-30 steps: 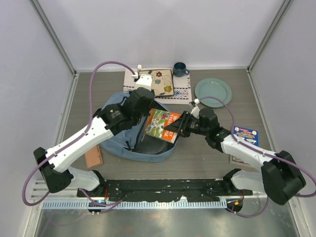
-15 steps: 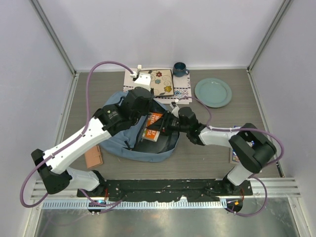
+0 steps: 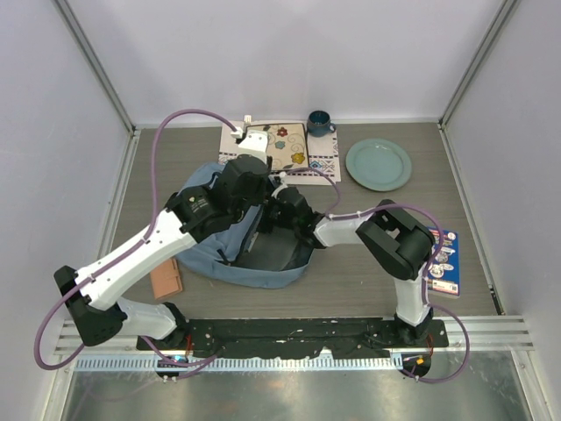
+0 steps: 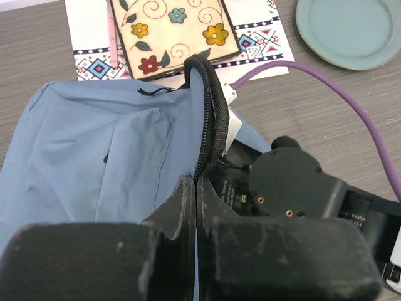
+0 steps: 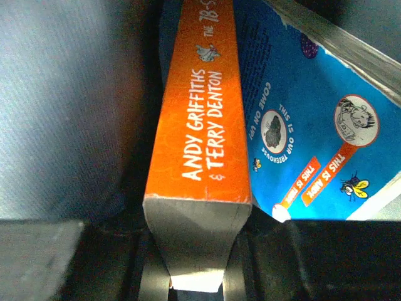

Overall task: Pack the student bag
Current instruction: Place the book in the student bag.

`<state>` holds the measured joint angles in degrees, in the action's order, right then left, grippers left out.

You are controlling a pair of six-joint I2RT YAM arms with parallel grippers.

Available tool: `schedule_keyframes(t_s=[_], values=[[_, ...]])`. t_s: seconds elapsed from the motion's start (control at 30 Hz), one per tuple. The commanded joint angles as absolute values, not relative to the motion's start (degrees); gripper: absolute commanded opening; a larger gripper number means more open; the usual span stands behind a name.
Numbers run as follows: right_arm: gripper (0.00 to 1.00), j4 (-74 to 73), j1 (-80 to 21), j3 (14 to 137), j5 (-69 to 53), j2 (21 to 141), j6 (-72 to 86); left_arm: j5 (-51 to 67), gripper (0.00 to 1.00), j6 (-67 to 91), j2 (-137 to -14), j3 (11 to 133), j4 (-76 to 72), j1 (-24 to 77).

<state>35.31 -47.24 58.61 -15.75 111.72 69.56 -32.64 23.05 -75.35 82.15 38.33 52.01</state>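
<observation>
light-blue fabric student bag (image 3: 250,274) mid-table, just in front of white patterned mat (image 3: 326,165), mouth toward the right arm. left gripper (image 4: 195,191) pinched fully shut on the bag's black zipper edge, holding that rim up. right gripper (image 5: 197,276) partly open, clamped on the end of an orange-spined book (image 5: 203,119), reaching into the bag's mouth. green plate (image 3: 378,164) and dark mug (image 3: 319,122) behind. second book (image 3: 443,263) far right. brown pad (image 3: 165,279) left of bag.
</observation>
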Motion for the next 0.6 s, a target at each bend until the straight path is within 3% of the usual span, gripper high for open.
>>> schedule_keyframes(t_s=[0.0, 0.13, 0.17, 0.23, 0.27, 0.57], values=[[0.31, 35.34, -50.36, 61.09, -8.53, 113.02, 68.21, -32.87, 0.0, 22.15, -71.98, 82.0, 31.82, 51.86], [0.5, 29.29, -50.98, 59.07, -5.72, 112.07, 66.45, -32.78, 0.0, 22.32, -72.33, 81.74, 32.08, 51.86], [0.61, 28.48, -50.98, 57.58, -4.93, 110.49, 65.92, -32.78, 0.0, 22.41, -72.16, 81.48, 32.08, 51.86], [0.68, 25.33, -50.98, 56.17, -2.21, 108.38, 64.08, -32.96, 0.0, 22.5, -72.07, 81.12, 31.91, 51.86], [0.8, 24.27, -50.89, 55.21, -1.41, 106.54, 63.38, -33.05, 0.0, 22.59, -71.9, 80.86, 31.9, 51.77], [0.85, 14.07, -50.98, 52.12, 4.65, 98.36, 57.57, -33.57, 0.0, 22.94, -71.9, 80.33, 32.34, 51.77]])
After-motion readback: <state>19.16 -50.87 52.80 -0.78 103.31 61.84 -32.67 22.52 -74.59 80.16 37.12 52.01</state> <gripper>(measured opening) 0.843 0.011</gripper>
